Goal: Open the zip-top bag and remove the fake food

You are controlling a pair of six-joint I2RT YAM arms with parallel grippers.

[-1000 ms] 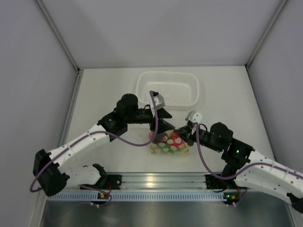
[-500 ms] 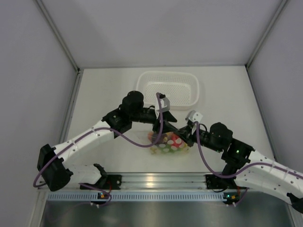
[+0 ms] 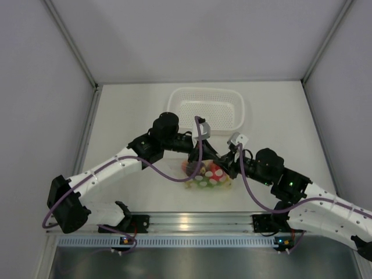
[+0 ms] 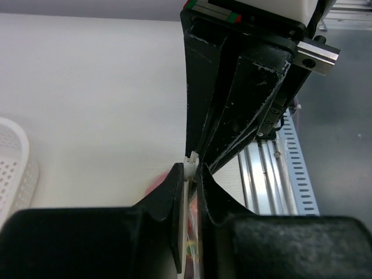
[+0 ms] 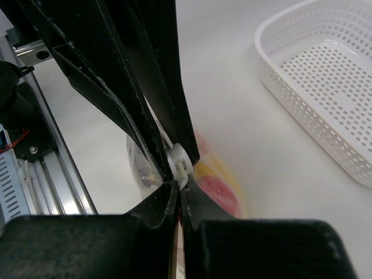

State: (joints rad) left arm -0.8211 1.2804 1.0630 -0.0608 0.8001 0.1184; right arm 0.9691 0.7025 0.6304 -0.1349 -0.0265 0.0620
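Since the left pincer and right pincer are both clamped on the zip-top bag in the air over the middle of the desk, grip could be lost or plastic torn if it's yanked unevenly.

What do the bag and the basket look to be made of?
Bag: thin clear plastic film, seemingly glossy; the coloured toys show through it.
Basket: rigid white plastic, probably moulded, with a smooth satin look and regular perforations in its floor and walls.
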